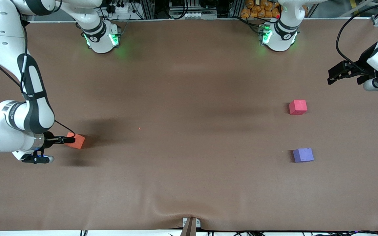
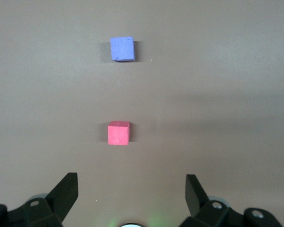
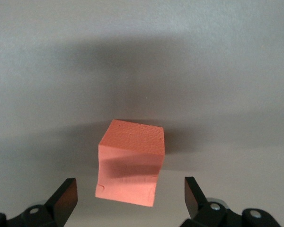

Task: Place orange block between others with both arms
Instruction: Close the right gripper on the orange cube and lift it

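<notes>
My right gripper [image 3: 130, 196] is low at the right arm's end of the table [image 1: 189, 183], fingers spread wide and not gripping anything, with the orange block [image 1: 76, 140] sitting on the table right at my fingertips. My left gripper [image 2: 131, 194] hangs over the left arm's end, also wide open and empty. Looking out from it, the pinkish-red cube [image 1: 298, 107] and the purple cube [image 1: 303, 155] sit apart, purple one nearer the front camera.
</notes>
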Tool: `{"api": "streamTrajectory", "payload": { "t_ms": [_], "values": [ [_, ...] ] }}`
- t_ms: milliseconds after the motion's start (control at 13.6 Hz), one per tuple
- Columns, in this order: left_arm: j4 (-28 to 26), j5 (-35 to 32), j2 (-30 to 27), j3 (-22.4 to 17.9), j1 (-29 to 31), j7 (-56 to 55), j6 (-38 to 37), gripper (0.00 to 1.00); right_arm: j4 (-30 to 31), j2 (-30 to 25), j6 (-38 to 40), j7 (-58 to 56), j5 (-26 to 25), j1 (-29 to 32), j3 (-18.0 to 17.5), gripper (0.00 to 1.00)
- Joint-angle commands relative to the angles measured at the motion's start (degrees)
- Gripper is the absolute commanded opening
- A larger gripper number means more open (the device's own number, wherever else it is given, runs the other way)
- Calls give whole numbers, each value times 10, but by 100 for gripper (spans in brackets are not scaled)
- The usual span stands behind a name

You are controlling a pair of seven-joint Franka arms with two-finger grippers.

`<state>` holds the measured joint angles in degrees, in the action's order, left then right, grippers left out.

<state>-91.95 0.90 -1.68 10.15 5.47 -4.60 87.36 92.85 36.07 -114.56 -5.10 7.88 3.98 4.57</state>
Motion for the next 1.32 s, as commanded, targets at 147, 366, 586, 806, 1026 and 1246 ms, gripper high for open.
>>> {"api": "streamTrajectory", "payload": {
  "t_ms": [147,366,586,806,1026,1246],
  "values": [
    [10,-11,-7,1,4,11,-28,100,-3,11,-7,55,10,6,-7,100],
    [10,-11,-5,-2,18,19,-33,100,1,24,-26,62,11,4,-7,100],
    [10,-10,-3,0,18,20,-33,100,16,30,-41,62,11,2,-7,100],
    [11,-3,-4,0,19,22,-32,100,18,27,-35,75,10,-1,-7,55],
    [12,-4,-4,-1,19,22,-32,100,-6,21,-30,77,10,-8,-7,41],
    [12,-4,-3,0,16,21,-28,100,-59,-3,14,102,11,-47,-8,41]
  ]
}}
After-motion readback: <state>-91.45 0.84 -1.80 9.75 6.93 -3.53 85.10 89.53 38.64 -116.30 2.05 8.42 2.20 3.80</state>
